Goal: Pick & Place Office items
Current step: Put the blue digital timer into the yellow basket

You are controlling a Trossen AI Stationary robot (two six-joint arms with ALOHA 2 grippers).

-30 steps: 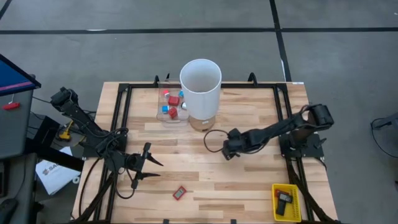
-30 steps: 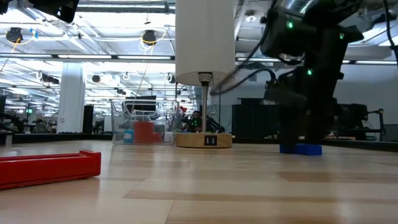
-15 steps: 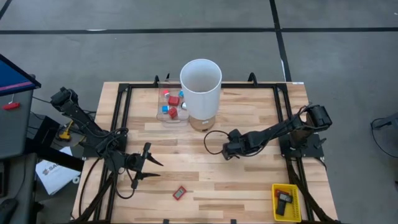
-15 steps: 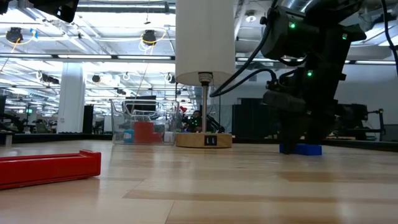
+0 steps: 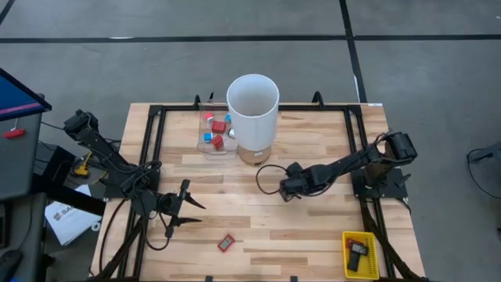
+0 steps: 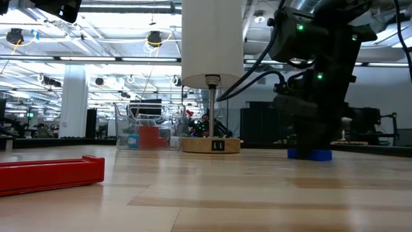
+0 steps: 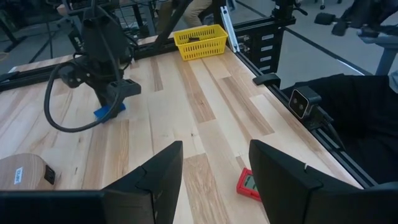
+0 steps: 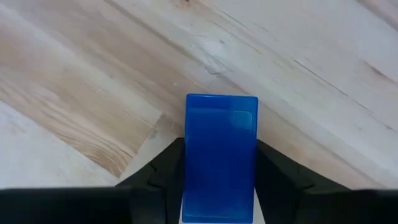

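A flat blue office item (image 8: 221, 137) lies on the wooden table right of centre, with my right gripper (image 5: 286, 190) standing over it and shut on it; it also shows under that gripper in the low view as the blue piece (image 6: 310, 154). A red office item (image 5: 226, 244) with a dark centre lies flat near the front edge. My left gripper (image 5: 188, 207) hovers open at the front left with nothing between its fingers (image 7: 155, 180). My right gripper pinches the blue piece by its two long sides (image 8: 189, 163), one finger (image 8: 163, 174) on each side. The fingers come down from above and lie along its near half. The piece lies flat on the table (image 6: 257, 180).
A tall white cylinder (image 5: 252, 106) on a round wooden base stands at the far middle. Beside it a clear box (image 5: 216, 133) holds several red and blue pieces. A yellow mesh basket (image 5: 371, 266) with a dark item sits at the front right corner. Black rails frame the table.
My right gripper has stayed over the blue piece, sunk a little toward the table, and its fingers have closed in on the piece's sides. The piece remains flat on the table.
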